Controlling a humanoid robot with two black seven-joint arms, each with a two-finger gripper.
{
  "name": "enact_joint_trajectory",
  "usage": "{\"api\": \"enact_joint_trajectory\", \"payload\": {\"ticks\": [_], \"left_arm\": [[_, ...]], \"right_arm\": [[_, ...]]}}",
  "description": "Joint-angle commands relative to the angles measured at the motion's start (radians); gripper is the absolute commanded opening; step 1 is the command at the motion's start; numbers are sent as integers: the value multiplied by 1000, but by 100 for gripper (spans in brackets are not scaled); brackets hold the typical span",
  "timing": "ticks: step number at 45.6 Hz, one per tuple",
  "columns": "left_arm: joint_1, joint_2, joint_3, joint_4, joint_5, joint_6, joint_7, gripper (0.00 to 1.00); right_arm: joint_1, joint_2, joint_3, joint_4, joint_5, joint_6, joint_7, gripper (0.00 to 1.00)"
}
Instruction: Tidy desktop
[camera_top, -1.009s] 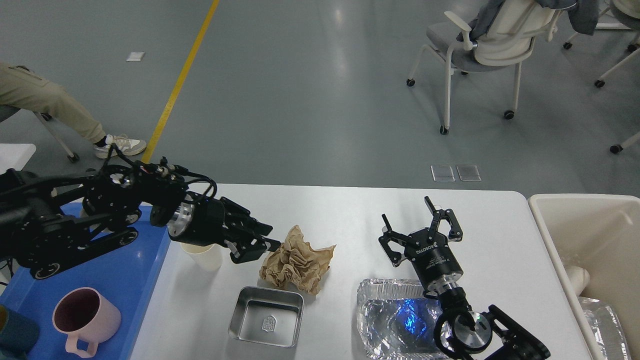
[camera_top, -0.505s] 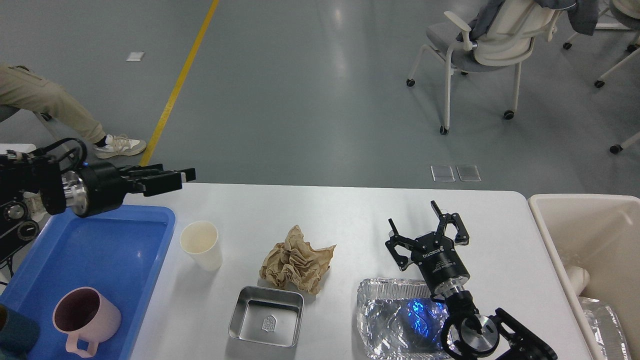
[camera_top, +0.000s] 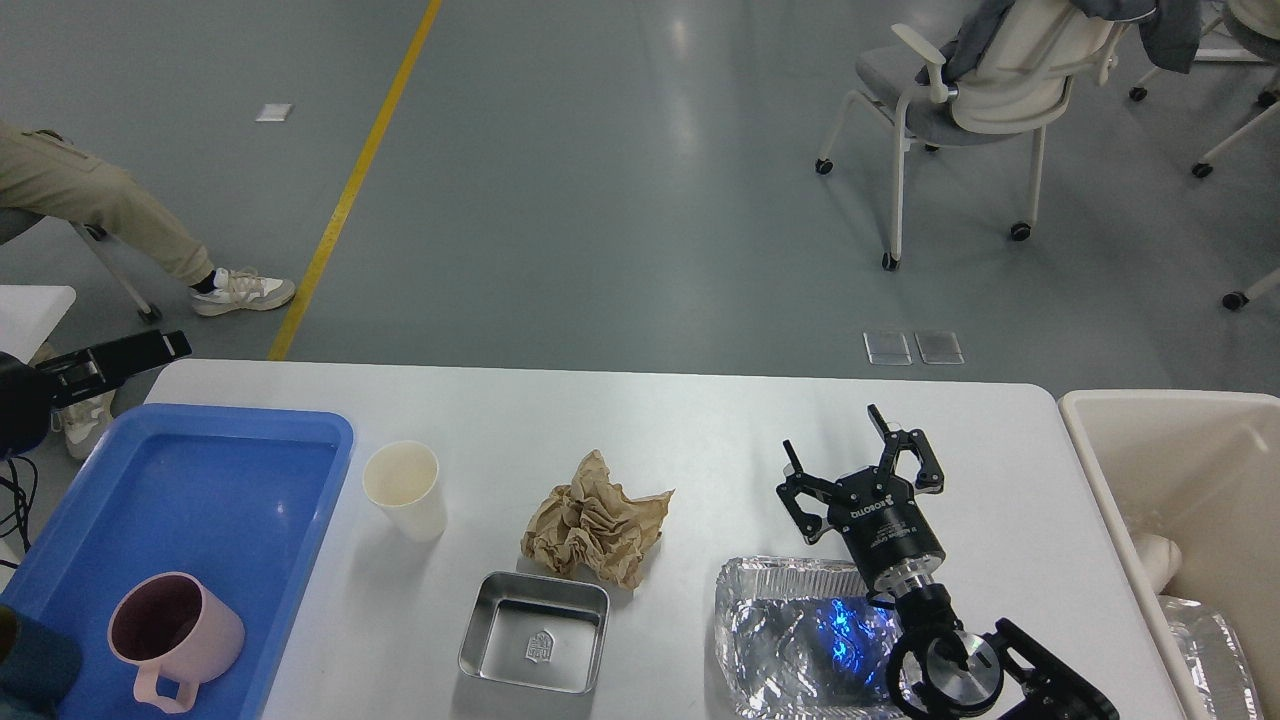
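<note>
Both arms are black: the right tool (camera_top: 861, 456) has linked two-bar fingers, white lettering on its body (too small to read) and a silver wrist ring, the left tool (camera_top: 120, 358) blocky.

A glossy grey floor (camera_top: 600, 200) reflects soft overhead light, crossed by a yellow line (camera_top: 350, 185). A white wheeled chair (camera_top: 960, 100) stands at the upper right; a seated person's leg (camera_top: 90, 200) shows left.

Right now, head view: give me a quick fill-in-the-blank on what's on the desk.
1. The pink mug stands in the ____ tray.
2. The crumpled paper lies between the paper cup and the right end effector, whose fingers are spread ____.
3. The steel tin holds ____.

Missing: blue; open; nothing
</note>
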Motion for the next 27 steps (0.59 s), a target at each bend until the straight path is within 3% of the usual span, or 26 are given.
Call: {"api": "enact_joint_trajectory", "payload": {"ticks": [1, 9, 20, 27], "left_arm": [[28, 26, -14, -2, -88, -10, 0, 97], [73, 20, -15, -2, -191, -1, -3, 97], [203, 14, -42, -28, -286, 77, -72, 97], [312, 67, -75, -44, -321, 79, -50, 97]], "right_arm": [[2, 0, 0, 2, 0, -2, 0, 100], [2, -1, 0, 2, 0, -2, 0, 100], [2, -1, 0, 2, 0, -3, 0, 100], [0, -1, 0, 2, 0, -5, 0, 100]]}}
